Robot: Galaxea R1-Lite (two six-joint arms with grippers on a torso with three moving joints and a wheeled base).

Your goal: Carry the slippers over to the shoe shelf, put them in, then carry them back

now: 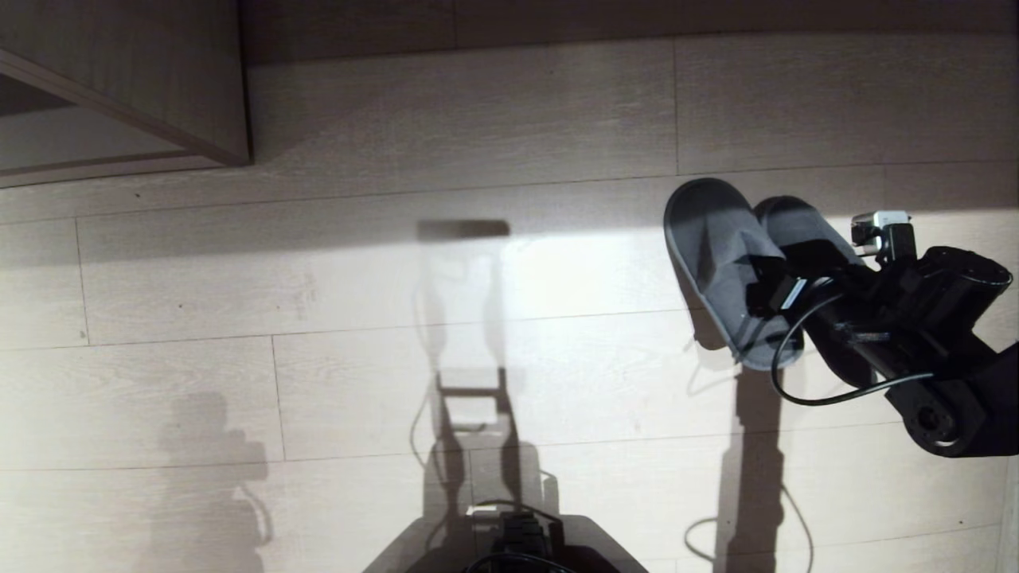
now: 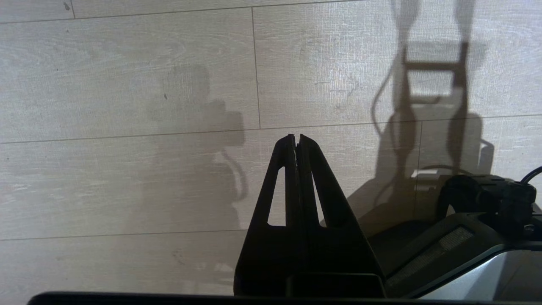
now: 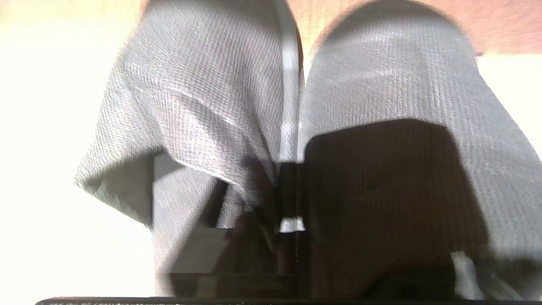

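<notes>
The slippers (image 1: 720, 255) are a dark grey-blue pair lying side by side, toes pointing away, over the pale plank floor at the right of the head view. My right gripper (image 1: 776, 296) reaches in from the right at their heel ends. In the right wrist view its tip (image 3: 288, 190) sits where the two slippers (image 3: 203, 97) meet, buried under the straps and shadow. The left slipper's strap is rucked up. Whether the pair rests on the floor or hangs just above it I cannot tell. My left gripper (image 2: 296, 136) is shut and empty over bare floor.
A grey-beige wood-grain furniture corner (image 1: 199, 119) with a recess stands at the far left; whether it is the shoe shelf I cannot tell. A dark strip of shadowed floor runs along the far edge. My own base (image 1: 517, 545) shows at the near edge. A black cable (image 1: 796, 382) loops under the right arm.
</notes>
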